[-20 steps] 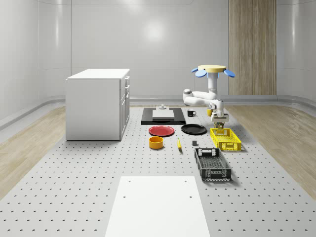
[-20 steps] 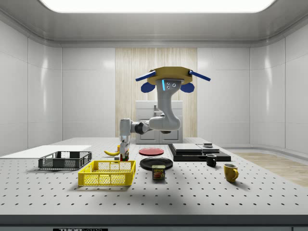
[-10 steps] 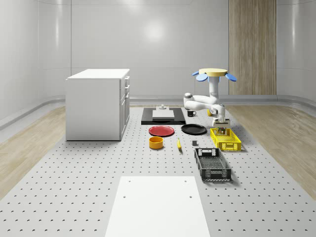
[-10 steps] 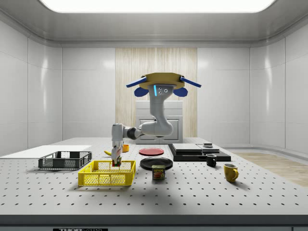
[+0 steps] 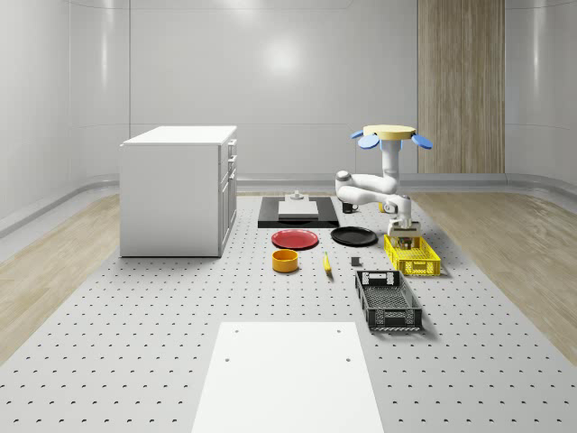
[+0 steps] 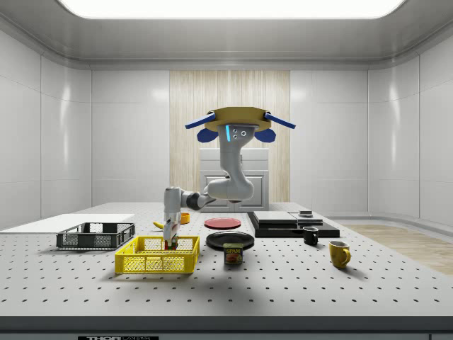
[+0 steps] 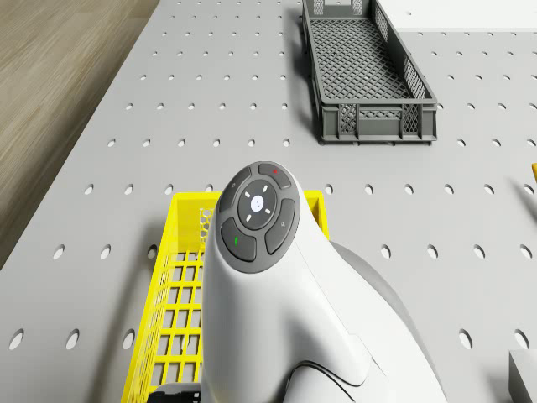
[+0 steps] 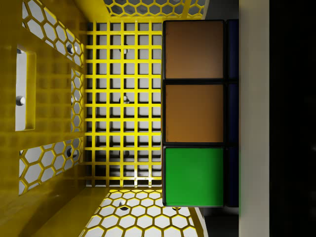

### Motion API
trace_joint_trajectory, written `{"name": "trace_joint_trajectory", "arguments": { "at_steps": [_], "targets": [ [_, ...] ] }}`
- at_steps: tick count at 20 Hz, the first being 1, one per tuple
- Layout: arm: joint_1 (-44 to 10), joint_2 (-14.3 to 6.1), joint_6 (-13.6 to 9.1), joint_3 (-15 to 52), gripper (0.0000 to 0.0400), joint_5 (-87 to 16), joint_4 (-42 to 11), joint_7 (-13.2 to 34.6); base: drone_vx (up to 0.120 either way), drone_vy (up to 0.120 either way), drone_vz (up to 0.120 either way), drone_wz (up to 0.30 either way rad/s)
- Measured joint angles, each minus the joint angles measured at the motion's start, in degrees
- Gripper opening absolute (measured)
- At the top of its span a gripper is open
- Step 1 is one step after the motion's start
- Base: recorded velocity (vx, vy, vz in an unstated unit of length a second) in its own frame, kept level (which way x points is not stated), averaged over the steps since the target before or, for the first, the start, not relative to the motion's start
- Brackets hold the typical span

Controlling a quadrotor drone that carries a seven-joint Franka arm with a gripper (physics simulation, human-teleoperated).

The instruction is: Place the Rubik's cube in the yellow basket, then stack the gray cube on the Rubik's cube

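Tool (image 6: 170, 243) around Rubik's cube (image 8: 195, 113)

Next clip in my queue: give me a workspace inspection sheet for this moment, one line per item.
Surface: perforated gray table with a white sheet near the front.
Job's things: Rubik's cube held low inside the yellow basket; gray cube not identified.
Clutter: black crate, red plate, black plate, orange bowl, banana, Spam can, yellow mug, black mug.
Gripper: gripper lowered into the basket, shut on the Rubik's cube.
Cables: nothing seen.
Surroundings: white cabinet, dark slab.
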Motion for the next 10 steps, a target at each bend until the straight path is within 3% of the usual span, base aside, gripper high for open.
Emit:
{"name": "trace_joint_trajectory", "arguments": {
  "at_steps": [10],
  "targets": [
    [-1.16,0.30,1.84,-5.92,0.0325,-5.66,1.60,0.15,0.000,0.000,0.000,0.000]
  ]
}}
